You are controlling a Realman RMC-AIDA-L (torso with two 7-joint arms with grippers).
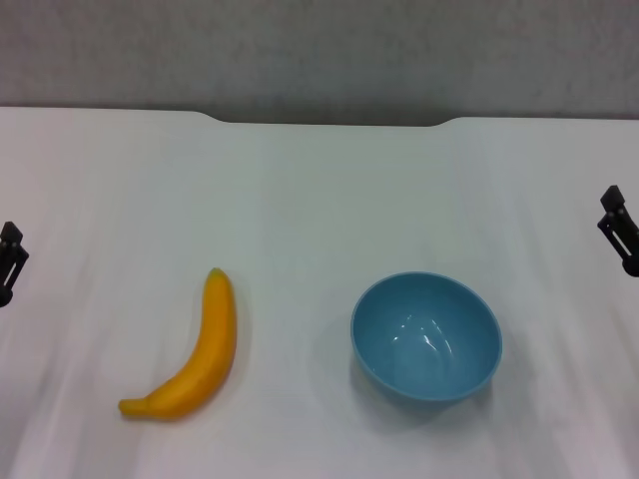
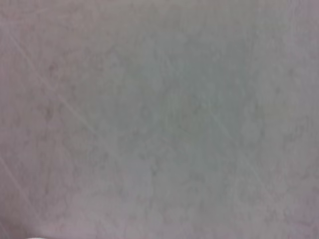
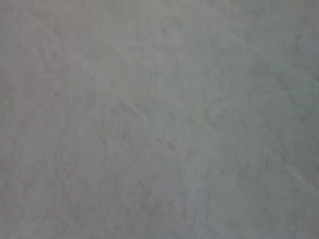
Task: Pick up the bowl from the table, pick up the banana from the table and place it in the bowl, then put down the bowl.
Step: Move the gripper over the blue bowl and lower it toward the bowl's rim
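A light-blue bowl (image 1: pixel 426 336) stands upright and empty on the white table (image 1: pixel 319 200), right of centre near the front. A yellow-orange banana (image 1: pixel 196 358) lies on the table to the bowl's left, its dark tip pointing away from me. My left gripper (image 1: pixel 9 261) shows only at the far left edge, well left of the banana. My right gripper (image 1: pixel 621 230) shows only at the far right edge, well right of the bowl. Neither touches anything. Both wrist views show almost only grey wall.
The table's far edge has a shallow notch (image 1: pixel 329 122) with a grey wall behind it.
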